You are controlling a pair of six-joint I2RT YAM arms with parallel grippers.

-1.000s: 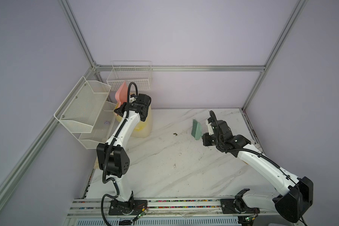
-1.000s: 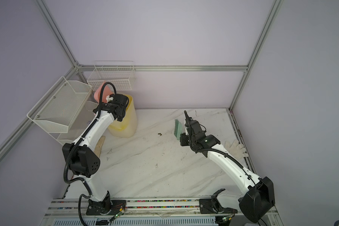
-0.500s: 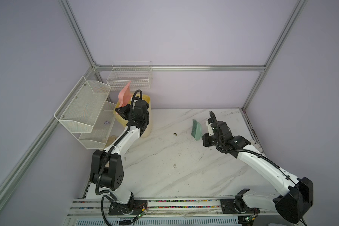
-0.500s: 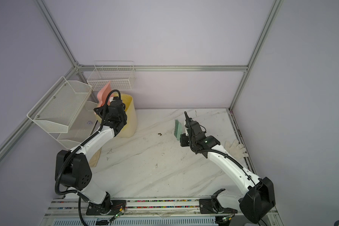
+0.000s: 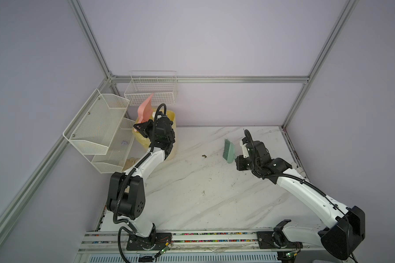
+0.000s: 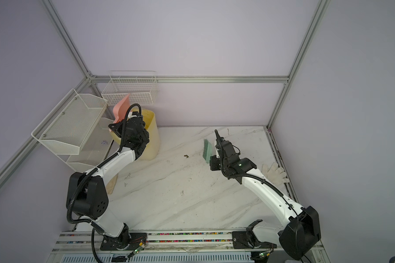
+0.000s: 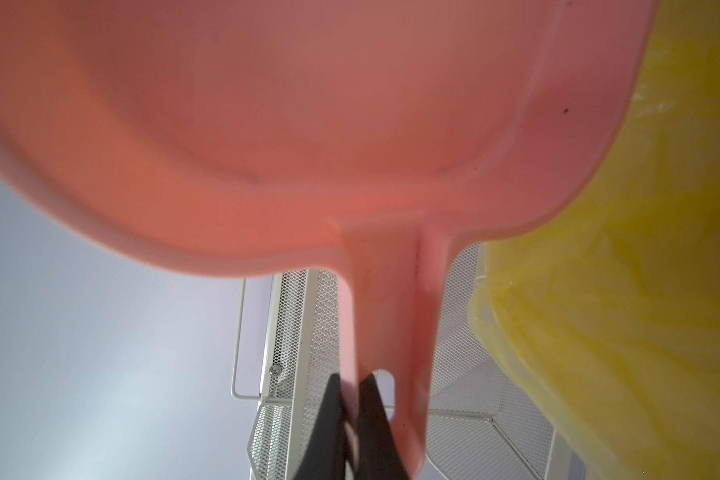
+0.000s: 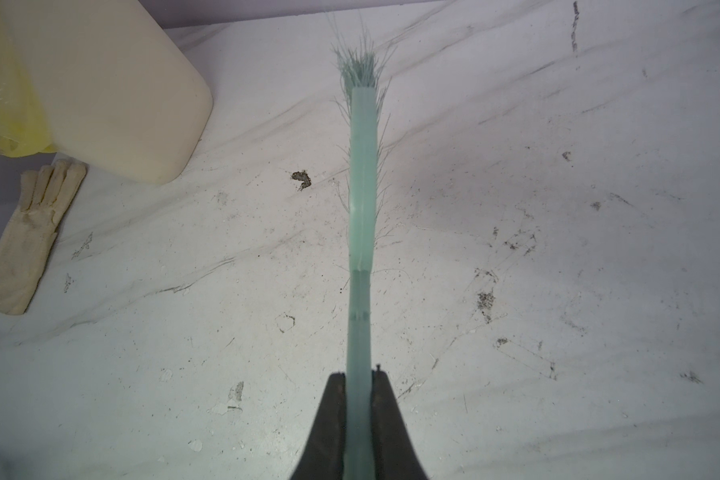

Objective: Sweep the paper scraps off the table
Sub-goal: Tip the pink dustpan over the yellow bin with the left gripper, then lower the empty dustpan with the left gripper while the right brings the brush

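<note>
A pink dustpan (image 5: 145, 109) (image 6: 121, 108) stands tipped up on edge over the yellow-lined bin (image 5: 172, 118) at the back left of the table (image 5: 203, 182). My left gripper (image 5: 139, 129) (image 7: 350, 386) is shut on its handle, and the pan (image 7: 308, 124) fills the left wrist view. Over the table's right part, my right gripper (image 5: 235, 159) (image 8: 358, 376) is shut on the handle of a green brush (image 5: 228, 149) (image 8: 362, 187), which it holds clear of the marble. The only paper scrap I see is a small lilac wad (image 5: 124, 142) on the lower shelf of the wire rack.
White wire racks (image 5: 96, 127) and a wire basket (image 5: 151, 91) hang at the back left, close to the dustpan. A beige glove (image 6: 274, 173) lies at the table's right edge, another glove (image 8: 26, 232) by the bin. A dark mark (image 5: 204, 156) stains the marble.
The left wrist has turned a little over the bin, and the dustpan has tipped with it. The right arm and brush have not moved.
</note>
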